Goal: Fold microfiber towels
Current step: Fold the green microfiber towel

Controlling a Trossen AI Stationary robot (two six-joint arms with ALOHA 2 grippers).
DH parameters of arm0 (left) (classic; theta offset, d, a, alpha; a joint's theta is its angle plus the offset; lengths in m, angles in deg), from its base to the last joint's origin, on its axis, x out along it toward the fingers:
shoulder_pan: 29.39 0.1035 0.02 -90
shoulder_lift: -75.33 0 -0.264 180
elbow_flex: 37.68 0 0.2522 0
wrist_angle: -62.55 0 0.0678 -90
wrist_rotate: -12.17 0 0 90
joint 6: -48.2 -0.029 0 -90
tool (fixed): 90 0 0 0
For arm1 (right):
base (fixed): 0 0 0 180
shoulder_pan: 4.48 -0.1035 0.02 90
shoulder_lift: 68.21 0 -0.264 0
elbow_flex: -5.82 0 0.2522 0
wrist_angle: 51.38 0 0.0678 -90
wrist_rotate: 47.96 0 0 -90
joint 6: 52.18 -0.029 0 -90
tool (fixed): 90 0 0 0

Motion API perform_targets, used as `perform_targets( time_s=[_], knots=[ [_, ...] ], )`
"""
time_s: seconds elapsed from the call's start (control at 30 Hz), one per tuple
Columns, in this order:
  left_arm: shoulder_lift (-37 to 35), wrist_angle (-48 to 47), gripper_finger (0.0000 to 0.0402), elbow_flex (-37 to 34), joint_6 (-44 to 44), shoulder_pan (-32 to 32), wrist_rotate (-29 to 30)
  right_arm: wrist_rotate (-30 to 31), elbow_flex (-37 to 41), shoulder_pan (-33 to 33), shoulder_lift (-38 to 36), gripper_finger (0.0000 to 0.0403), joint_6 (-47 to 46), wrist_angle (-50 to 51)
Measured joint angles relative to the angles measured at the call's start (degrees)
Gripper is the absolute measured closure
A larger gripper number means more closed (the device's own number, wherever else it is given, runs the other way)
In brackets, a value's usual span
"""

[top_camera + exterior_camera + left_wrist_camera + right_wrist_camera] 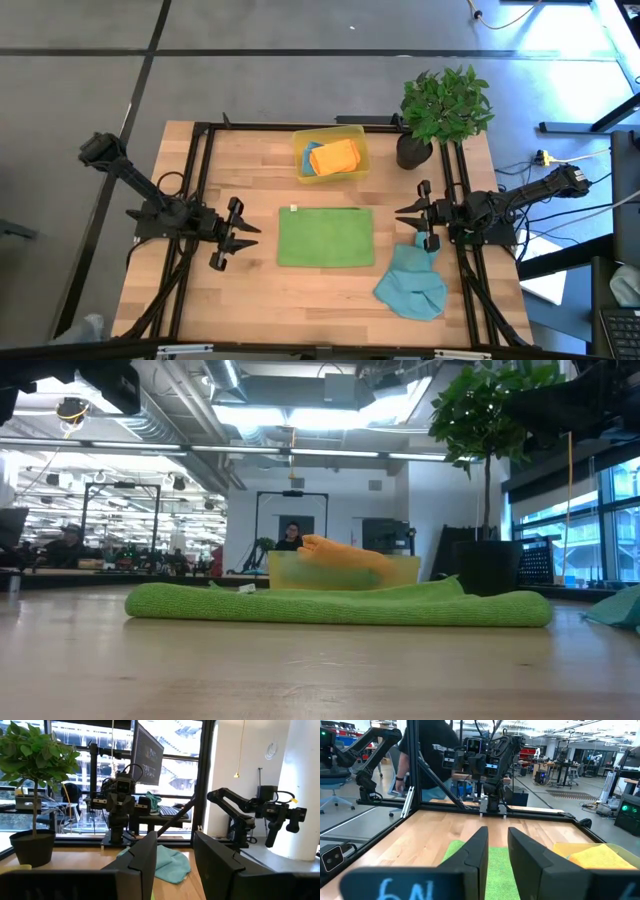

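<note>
A green towel (325, 237) lies flat as a neat rectangle in the middle of the table; it also shows in the low view (340, 605) and the right wrist view (495, 865). A teal-blue towel (412, 285) lies crumpled at the near right, its upper end under my right gripper. A yellow bin (330, 155) at the far middle holds an orange towel (335, 155) on top of a teal one. My left gripper (245, 235) hovers open, left of the green towel. My right gripper (405, 222) hovers open with a narrower gap, right of it. Both hold nothing.
A potted plant (440, 110) stands at the far right corner, beside the bin. A black frame (200, 130) runs along the table's left, far and right sides. A person (420, 750) stands beyond the table's left side. Bare wood lies along the near edge.
</note>
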Motion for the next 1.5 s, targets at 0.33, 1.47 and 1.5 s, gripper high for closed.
perform_targets(
  time_s=[0.33,1.47,1.5],
  knots=[
    [0.0,0.0,0.0282,0.0,0.16,-0.96,-0.02,0.02,-0.01,0.01,-0.01,0.0327,-0.01,0.0],
    [-0.02,-0.76,0.0282,0.0,0.02,-1.16,1.11,0.02,-0.01,0.0,-0.02,0.0327,0.01,0.0],
    [-0.02,-0.76,0.0282,0.0,-0.02,-1.16,1.13,0.02,-0.01,-0.01,-0.01,0.0327,0.01,0.0]
  ],
)
